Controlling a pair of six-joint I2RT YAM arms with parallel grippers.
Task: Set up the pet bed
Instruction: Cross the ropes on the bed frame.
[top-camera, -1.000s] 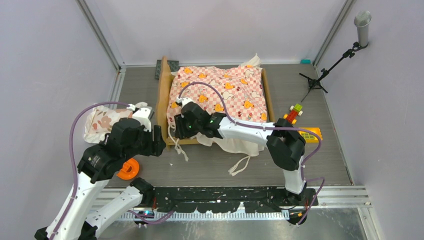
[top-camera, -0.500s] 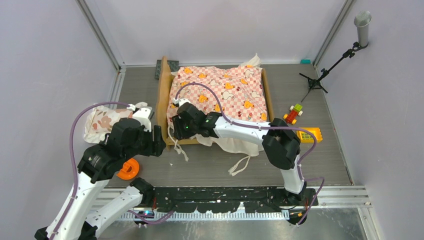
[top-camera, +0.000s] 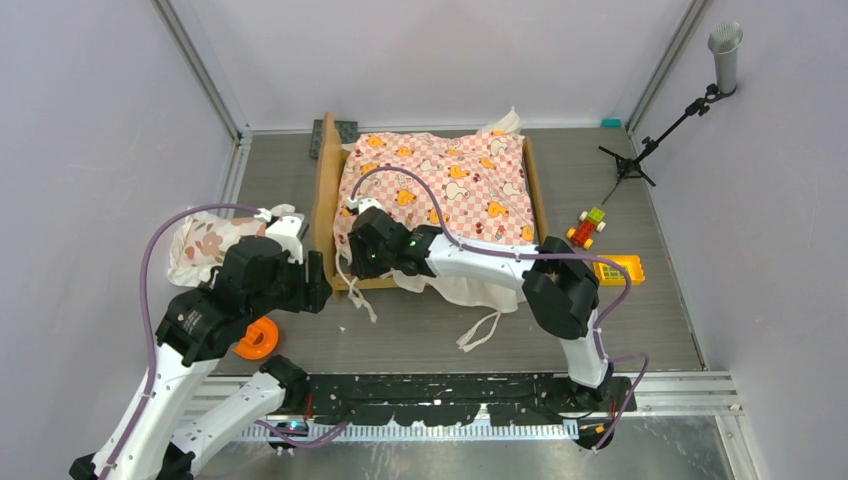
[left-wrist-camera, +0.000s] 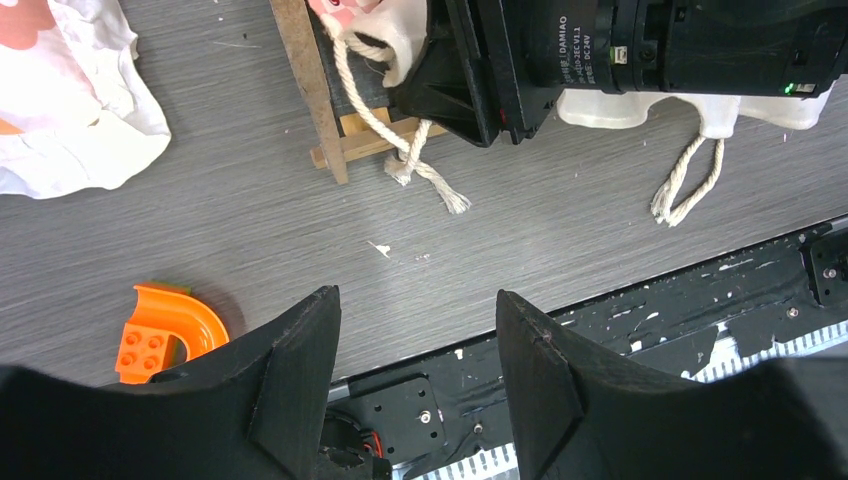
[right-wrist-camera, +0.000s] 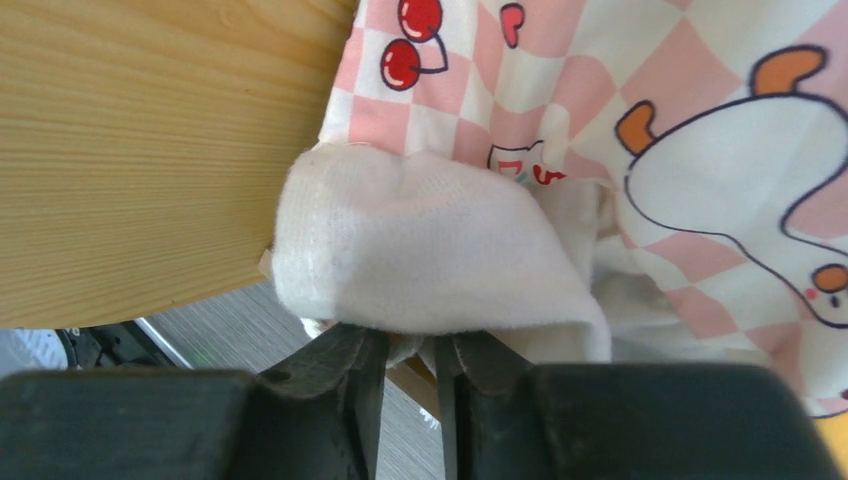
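Pet bed (top-camera: 326, 195) sits far-centre on tabletop (top-camera: 420, 340), checkered sheet (top-camera: 450, 185) draped over it. We see right hand (right-wrist-camera: 410, 355) clenched on sheet's white hem at bed's near-left corner, against wooden frame edge. Left hand (left-wrist-camera: 415, 297) released, empty, above bare tabletop near that corner; orange block (left-wrist-camera: 165, 325) lies alongside.
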